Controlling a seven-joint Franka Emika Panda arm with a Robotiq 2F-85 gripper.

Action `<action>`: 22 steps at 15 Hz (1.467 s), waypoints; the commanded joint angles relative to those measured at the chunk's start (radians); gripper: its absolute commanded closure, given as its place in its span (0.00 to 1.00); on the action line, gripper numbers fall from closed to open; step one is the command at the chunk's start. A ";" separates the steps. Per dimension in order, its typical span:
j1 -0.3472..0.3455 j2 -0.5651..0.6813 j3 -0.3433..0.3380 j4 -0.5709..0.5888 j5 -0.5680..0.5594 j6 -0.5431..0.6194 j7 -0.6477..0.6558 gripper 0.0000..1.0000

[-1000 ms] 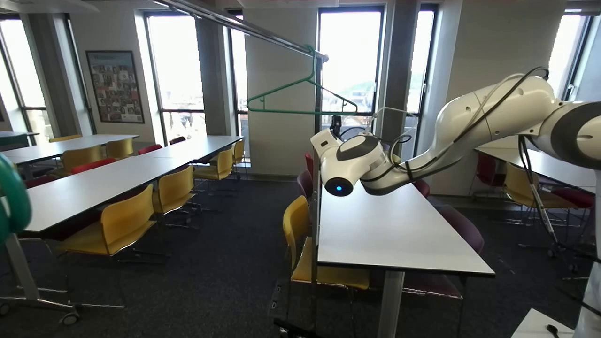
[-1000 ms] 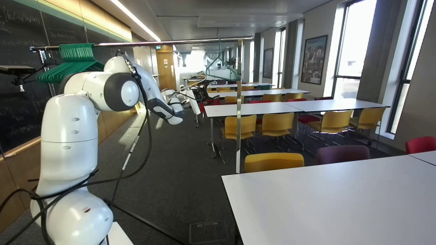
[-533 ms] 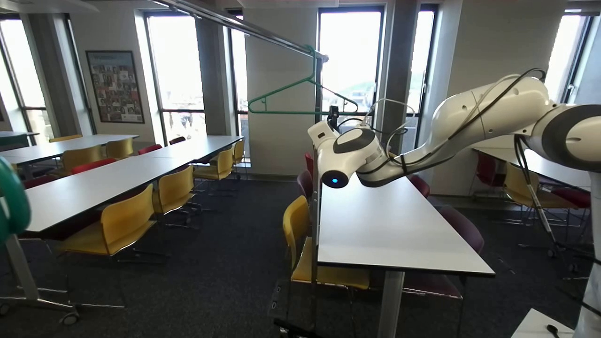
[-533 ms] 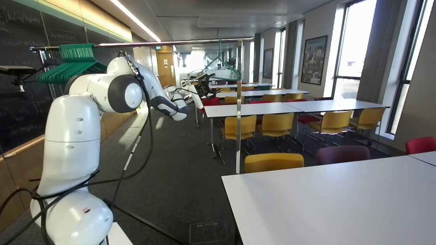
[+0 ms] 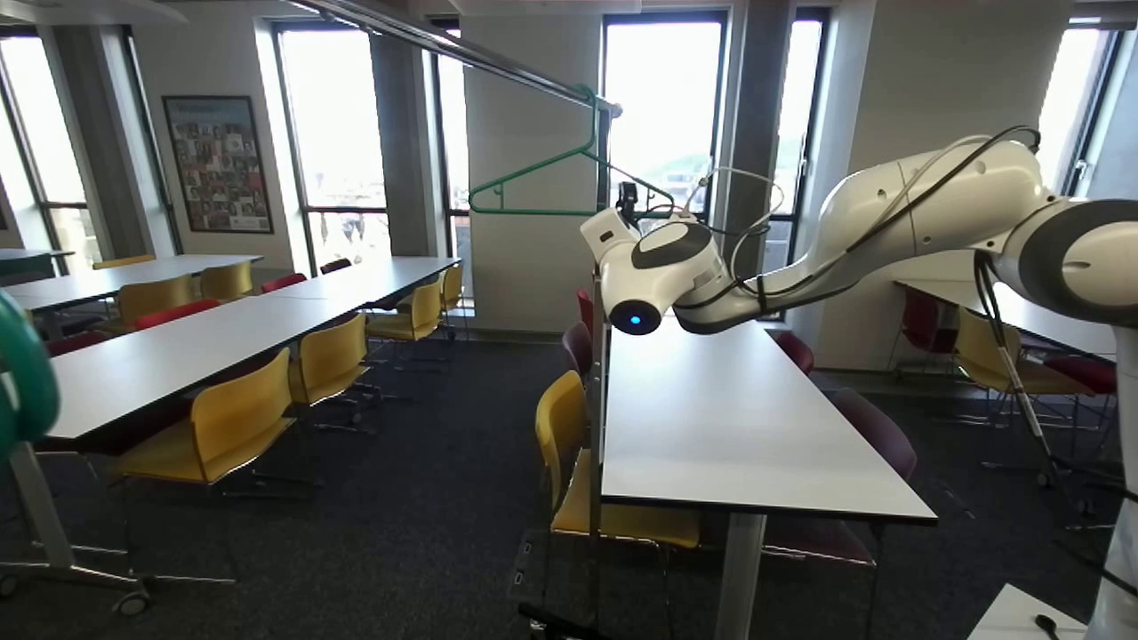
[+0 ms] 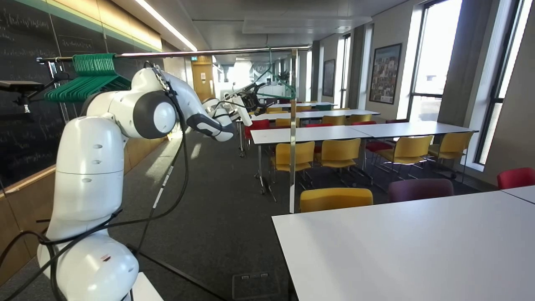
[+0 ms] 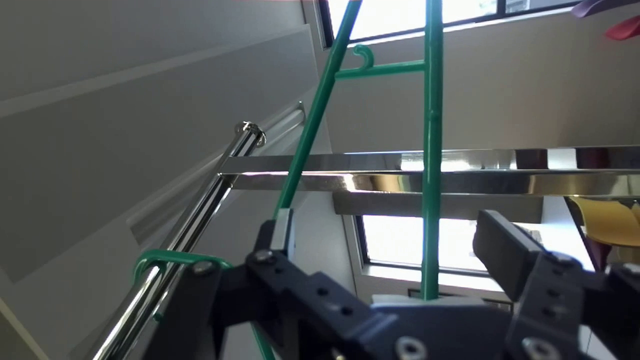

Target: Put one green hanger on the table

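The green hanger (image 5: 533, 212) hangs by its hook from the rail near the post, in both exterior views (image 6: 276, 97). My gripper (image 5: 628, 197) is raised at the hanger's lower bar and covers part of it. It also shows in an exterior view (image 6: 258, 99), at the hanger's near side. In the wrist view my gripper (image 7: 388, 219) is open. The hanger's lower bar (image 7: 433, 150) runs between the two spread fingers, and its sloping arm passes behind the left finger. The white table (image 5: 756, 436) stands below and beyond the arm; it also shows large in an exterior view (image 6: 401, 251).
A metal rail (image 6: 188, 53) runs overhead on an upright post (image 6: 293, 159) close to the gripper and table. Several more green hangers (image 6: 92, 79) are bunched at its far left end. A yellow chair (image 6: 336, 199) stands at the table's side. Cables hang along the arm.
My gripper has risen and moved toward the post, up to the hanger's lower bar. The hanger stays on the rail in nearly the same place.
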 commanded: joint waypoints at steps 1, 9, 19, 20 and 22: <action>-0.003 0.022 -0.005 0.052 -0.024 0.060 -0.022 0.05; -0.006 0.051 -0.005 0.081 -0.012 0.141 -0.014 0.25; -0.007 0.052 -0.008 0.093 -0.011 0.152 -0.014 0.95; -0.007 0.051 -0.008 0.092 -0.011 0.152 -0.013 0.99; -0.006 0.050 -0.007 0.089 -0.010 0.151 -0.013 1.00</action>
